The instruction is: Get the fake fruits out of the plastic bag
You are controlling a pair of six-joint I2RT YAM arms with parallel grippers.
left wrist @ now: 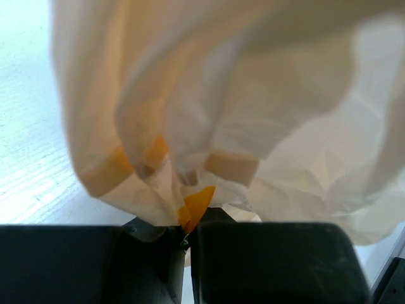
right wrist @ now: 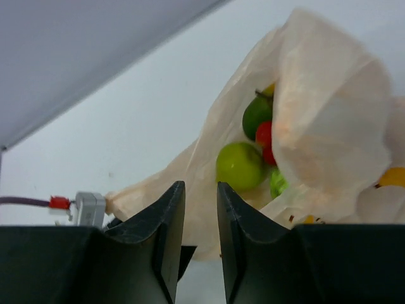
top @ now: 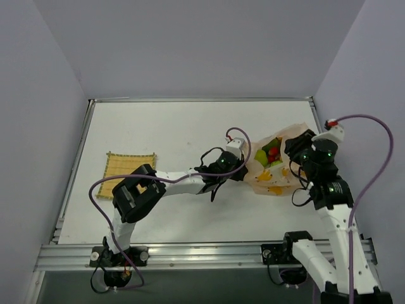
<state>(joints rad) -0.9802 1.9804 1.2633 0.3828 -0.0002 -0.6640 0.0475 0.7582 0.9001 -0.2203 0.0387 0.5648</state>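
The left hand [left wrist: 183, 244] pinches the plastic bag [top: 278, 166] at its nine o'clock edge; the right hand [right wrist: 195, 209] hovers nearly closed, empty. Thin film could slip free, trapping the fake fruits [right wrist: 240, 166].

Peach bag [top: 278, 170] holds green and red fruits [right wrist: 240, 166].

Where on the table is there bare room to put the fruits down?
Bare: the wide far strip behind the mat and left arm, and the near patch between the left arm and the front rail. Crowded: the right side, where the bag, left claw and right claw meet.
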